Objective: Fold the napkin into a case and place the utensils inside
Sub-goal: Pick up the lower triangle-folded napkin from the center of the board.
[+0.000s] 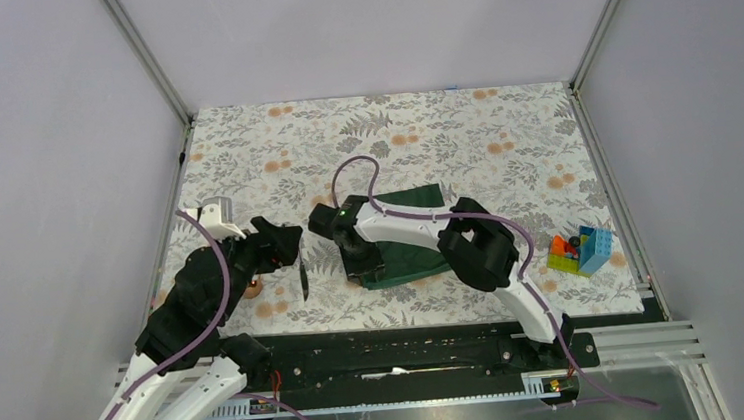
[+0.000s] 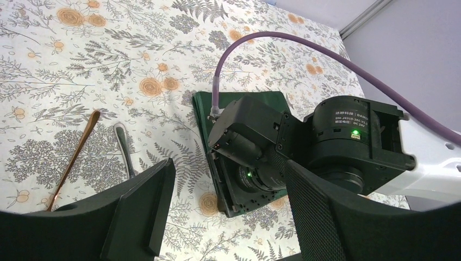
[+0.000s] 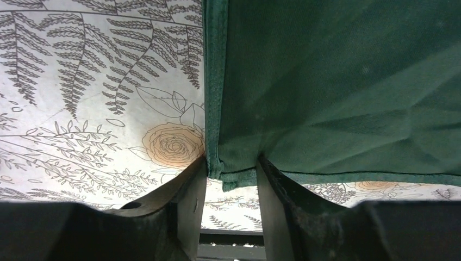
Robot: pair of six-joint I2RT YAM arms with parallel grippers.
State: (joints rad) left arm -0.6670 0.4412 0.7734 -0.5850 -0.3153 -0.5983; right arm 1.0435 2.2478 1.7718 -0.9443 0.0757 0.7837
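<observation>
The left pincer (image 1: 281,245) is held wide above the tablecloth (image 1: 462,128), with nothing between its fingers (image 2: 142,209). The knife (image 2: 125,152) is seen lying flat just beyond the finger on the left of the wrist view; the spoon (image 2: 73,160) is laid further out on that same side, near the knife and, as far as can be told, not touching it. Ahead and to the right of that pincer, the right pincer (image 1: 360,263) is pointed down at the near left corner of the napkin (image 1: 415,199). Its fingers (image 3: 187,190) are still apart and closing, one on each side of the hemmed corner, which lies flat between them; the cloth is not pinched yet. From that pincer the napkin, dark green, is spread away and to the right; it is laid on the tablecloth in more than one layer, and part of it is hidden under the right arm. The toy blocks (image 1: 580,251) are set well off to the right of the right pincer, near the table's right edge and apart from the napkin.
</observation>
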